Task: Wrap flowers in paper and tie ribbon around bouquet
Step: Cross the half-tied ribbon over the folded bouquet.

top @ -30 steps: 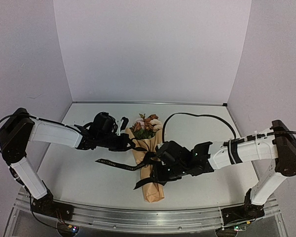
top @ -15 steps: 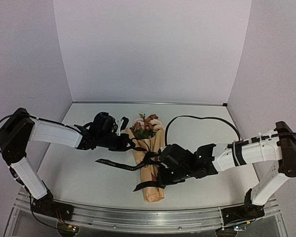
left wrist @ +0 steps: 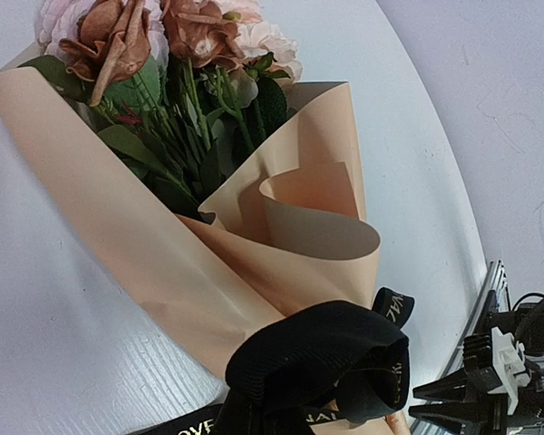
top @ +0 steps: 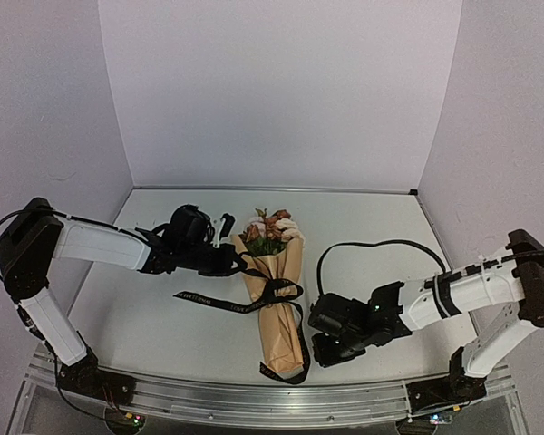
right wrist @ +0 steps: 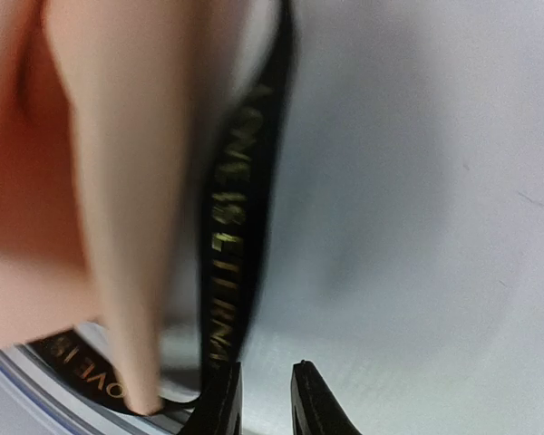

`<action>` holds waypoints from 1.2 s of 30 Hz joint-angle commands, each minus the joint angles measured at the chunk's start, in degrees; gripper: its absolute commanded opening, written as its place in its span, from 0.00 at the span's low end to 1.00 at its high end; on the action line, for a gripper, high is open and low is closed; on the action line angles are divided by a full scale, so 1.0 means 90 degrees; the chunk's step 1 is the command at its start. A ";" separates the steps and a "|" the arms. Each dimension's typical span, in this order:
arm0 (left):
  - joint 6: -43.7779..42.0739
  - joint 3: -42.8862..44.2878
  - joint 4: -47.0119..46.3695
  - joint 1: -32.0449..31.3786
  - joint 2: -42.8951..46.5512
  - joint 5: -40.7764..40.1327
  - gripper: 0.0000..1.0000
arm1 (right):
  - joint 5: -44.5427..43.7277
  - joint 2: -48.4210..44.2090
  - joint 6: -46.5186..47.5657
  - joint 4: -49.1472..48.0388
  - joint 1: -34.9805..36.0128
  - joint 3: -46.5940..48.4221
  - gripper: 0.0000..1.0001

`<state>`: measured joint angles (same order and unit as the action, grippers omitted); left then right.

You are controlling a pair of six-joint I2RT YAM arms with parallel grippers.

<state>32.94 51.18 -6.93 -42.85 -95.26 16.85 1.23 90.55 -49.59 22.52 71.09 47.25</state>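
paper [left wrist: 145,245]: matt peach kraft, smooth, soft creases at the folds. ribbon [left wrist: 317,362]: black satin, fine ribbed weave, slight sheen, gold print. flowers [left wrist: 118,45]: petals look like cloth, leaves matt. surface [left wrist: 36,344] under the paper: white, matt, fine linear grain. right fingers [right wrist: 222,403]: matt black plastic. rail [top: 254,396] near side of the paper: brushed metal.

The whole desk [top: 145,308] is taken in from high behind the arm bases, facing forward and down toward the back wall [top: 272,91]. The bouquet [top: 276,317] is viewed at close range from the left wrist, across its open end. Its ribbon [right wrist: 238,227] is viewed very closely, and blurred, from the right wrist. Bouquet and ribbon are shared by all three views.
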 commanded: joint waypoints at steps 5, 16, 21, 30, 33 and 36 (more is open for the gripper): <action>-0.0152 0.0104 0.0011 0.0107 0.0201 0.0130 0.00 | -0.0890 -0.0973 -0.0279 0.0934 -0.0028 -0.0190 0.33; -0.0247 0.0183 -0.0017 0.0113 0.0206 0.0498 0.00 | -0.0554 -0.0275 0.0727 -0.1157 -0.0887 0.0537 0.50; -0.0319 0.0283 0.0081 0.0113 0.0191 0.0518 0.00 | -0.0541 0.0348 0.0577 -0.1616 -0.1094 0.0757 0.44; -0.0446 0.0348 0.0281 0.0113 0.0247 0.0502 0.00 | -0.0736 0.0554 0.0304 -0.1729 -0.1206 0.0674 0.09; -0.0506 0.0283 0.0302 0.0113 0.0351 0.0495 0.00 | -0.0799 0.0491 0.0249 -0.1731 -0.1210 0.0645 0.00; -0.0521 0.0146 0.0337 0.0113 0.0509 0.0429 0.00 | -0.1001 0.0320 -0.0026 -0.1538 -0.1300 0.0585 0.00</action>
<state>29.80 52.16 -4.43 -42.04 -94.70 20.99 -4.26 95.37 -46.92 8.21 60.26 52.49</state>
